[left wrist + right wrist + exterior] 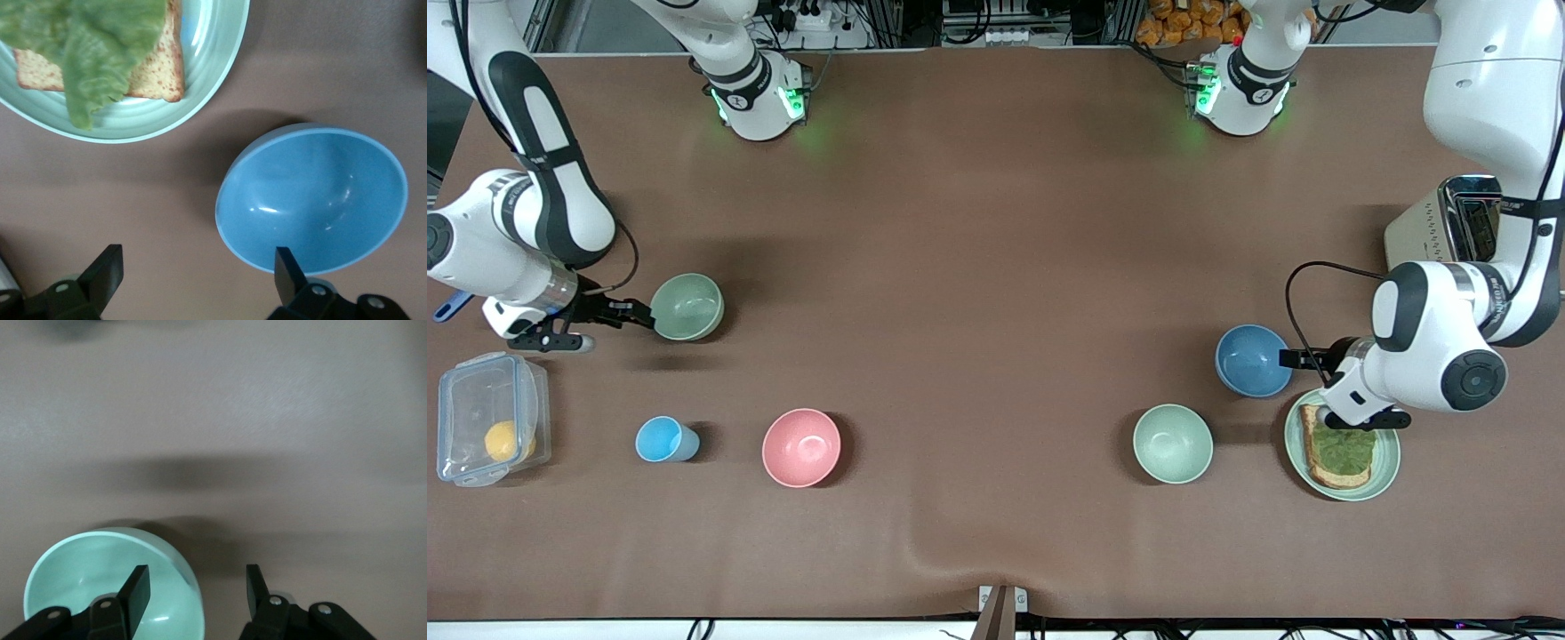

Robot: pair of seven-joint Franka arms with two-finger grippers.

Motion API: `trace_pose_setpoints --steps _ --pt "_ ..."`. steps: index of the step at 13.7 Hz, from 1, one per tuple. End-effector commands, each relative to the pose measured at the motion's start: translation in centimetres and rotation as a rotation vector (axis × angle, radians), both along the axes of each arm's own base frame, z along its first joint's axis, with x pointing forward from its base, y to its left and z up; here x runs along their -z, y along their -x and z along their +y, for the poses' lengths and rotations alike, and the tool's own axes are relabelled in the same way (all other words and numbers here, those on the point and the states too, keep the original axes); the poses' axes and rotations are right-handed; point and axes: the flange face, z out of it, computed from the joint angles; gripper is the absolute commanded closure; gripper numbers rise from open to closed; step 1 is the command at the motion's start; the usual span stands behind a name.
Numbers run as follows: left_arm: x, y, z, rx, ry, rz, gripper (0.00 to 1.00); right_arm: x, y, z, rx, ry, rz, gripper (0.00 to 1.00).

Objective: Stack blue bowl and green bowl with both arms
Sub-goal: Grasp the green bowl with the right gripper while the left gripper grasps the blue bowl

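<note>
The brown worktop carries everything, so read it as a clock face from the front camera, twelve at the robots' bases.

The green bowl sits at about nine o'clock, toward the right arm's end. The right gripper is still above it, nearing its rim: in the right wrist view one finger overlaps the bowl and the other is over bare worktop, a gap showing between them, so the jaws are open above the bowl and not yet pinching it. That placement looks chosen for a rim pinch, which would leave the bowl's mouth free.

The blue bowl sits at about three o'clock, toward the left arm's end, just beside the plate with toast. The left gripper is still well above it, approaching with jaws spread wide; in the left wrist view only one finger overlaps the rim, the other standing well apart over bare worktop. It probably needs to shift before closing.

The paler bowl, pink bowl, blue cup and lidded box lie along the five-to-eight arc, untouched.
</note>
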Motion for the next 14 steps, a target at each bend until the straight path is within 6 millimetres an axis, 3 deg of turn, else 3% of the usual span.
trace_pose_setpoints --steps 1,5,8,9,12,14 --pt "1.7 0.5 -0.4 -0.014 -0.012 0.003 0.0 0.8 1.1 0.5 0.005 -0.023 0.009 0.39" --pt "3.9 0.6 -0.3 -0.015 -0.01 0.018 0.0 1.4 1.4 0.9 -0.004 -0.024 0.015 0.64" --pt "4.9 0.5 -0.2 -0.019 -0.005 0.012 0.0 2.8 1.3 0.8 -0.005 -0.016 0.0 0.65" --pt "5.1 0.4 -0.2 -0.019 -0.004 0.004 0.0 2.8 1.4 0.8 -0.024 -0.018 -0.001 0.69" --pt "5.2 0.0 -0.6 -0.024 -0.003 -0.031 0.0 2.8 1.3 0.9 -0.033 -0.02 0.003 0.94" --pt "5.2 -0.1 -0.3 -0.028 -0.002 -0.04 0.0 2.5 0.9 1.7 -0.038 -0.022 0.007 1.0"
